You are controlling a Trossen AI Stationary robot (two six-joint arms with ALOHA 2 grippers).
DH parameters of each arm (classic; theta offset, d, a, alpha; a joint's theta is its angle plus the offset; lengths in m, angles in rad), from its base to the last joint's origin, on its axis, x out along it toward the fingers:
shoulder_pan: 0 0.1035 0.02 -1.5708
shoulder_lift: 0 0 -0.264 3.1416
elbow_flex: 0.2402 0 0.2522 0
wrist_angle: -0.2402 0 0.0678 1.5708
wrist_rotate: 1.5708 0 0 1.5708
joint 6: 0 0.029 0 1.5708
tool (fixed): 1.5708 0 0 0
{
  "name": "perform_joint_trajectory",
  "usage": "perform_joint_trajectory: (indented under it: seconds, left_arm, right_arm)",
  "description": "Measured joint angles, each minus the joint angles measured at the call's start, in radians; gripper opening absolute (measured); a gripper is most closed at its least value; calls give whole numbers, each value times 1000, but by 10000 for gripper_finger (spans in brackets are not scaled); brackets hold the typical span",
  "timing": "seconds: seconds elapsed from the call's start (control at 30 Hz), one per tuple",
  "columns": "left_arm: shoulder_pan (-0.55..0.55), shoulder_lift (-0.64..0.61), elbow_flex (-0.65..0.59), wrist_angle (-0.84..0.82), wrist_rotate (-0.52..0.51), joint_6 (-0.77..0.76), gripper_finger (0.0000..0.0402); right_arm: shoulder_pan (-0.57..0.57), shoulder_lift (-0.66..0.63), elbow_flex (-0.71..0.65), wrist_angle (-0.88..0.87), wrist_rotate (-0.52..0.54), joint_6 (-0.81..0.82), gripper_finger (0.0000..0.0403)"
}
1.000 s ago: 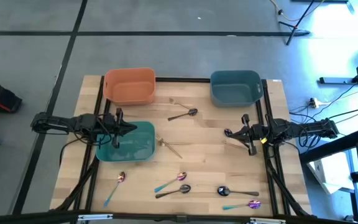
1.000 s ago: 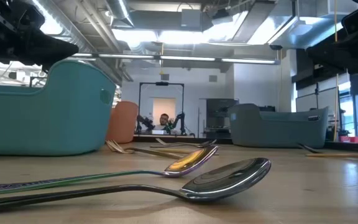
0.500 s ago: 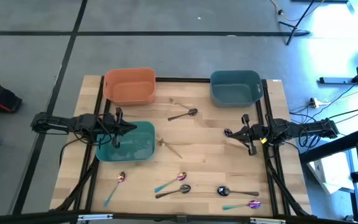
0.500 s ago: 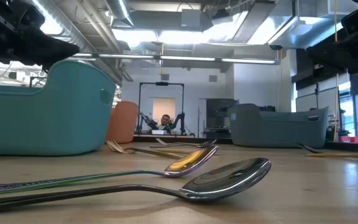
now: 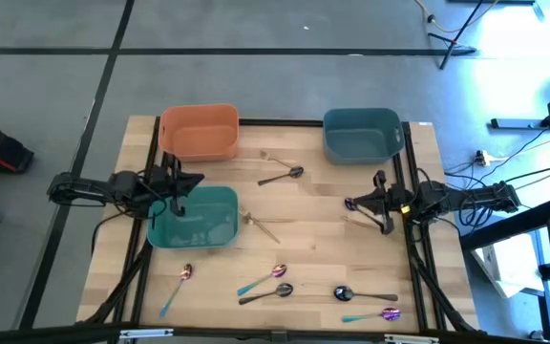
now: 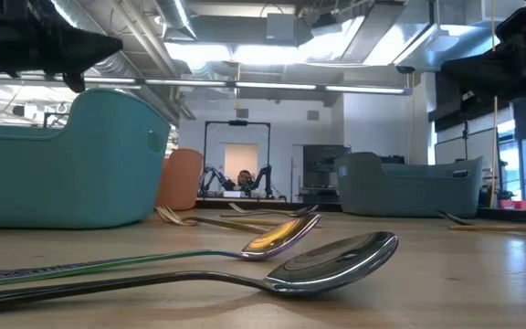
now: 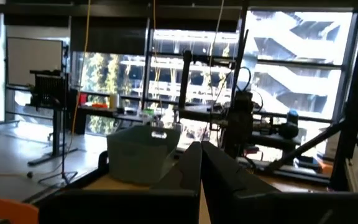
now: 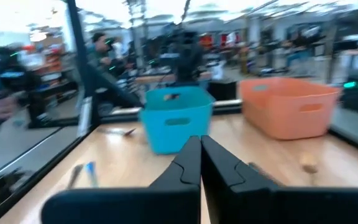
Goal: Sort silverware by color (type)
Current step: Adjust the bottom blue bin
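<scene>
Glossy thin silverware [image 5: 280, 290] on pale wood-grain table [image 5: 323, 205], smooth rounded plastic bins [image 5: 199, 131], both end effectors [image 5: 193, 181] [image 5: 350, 203] pressed together, empty.

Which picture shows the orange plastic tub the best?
The high view shows the orange plastic tub best: its whole rim and inside, at the table's back beside the teal plastic tub. The right wrist view shows one side of it. The low view shows only a sliver behind the teal tub. The left wrist view shows only an orange corner.
</scene>
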Motion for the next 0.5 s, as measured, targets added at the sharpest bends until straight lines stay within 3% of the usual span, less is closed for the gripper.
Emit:
perform_joint_trajectory:
  seconds: [0.23,0.5]
  left_arm:
    - [0,39,21,69,32,4,2]
    - [0,300,173,85,29,43,2]
  right_arm:
    - [0,0,0,10,63,-46,1]
    - [0,0,0,9,63,-48,1]
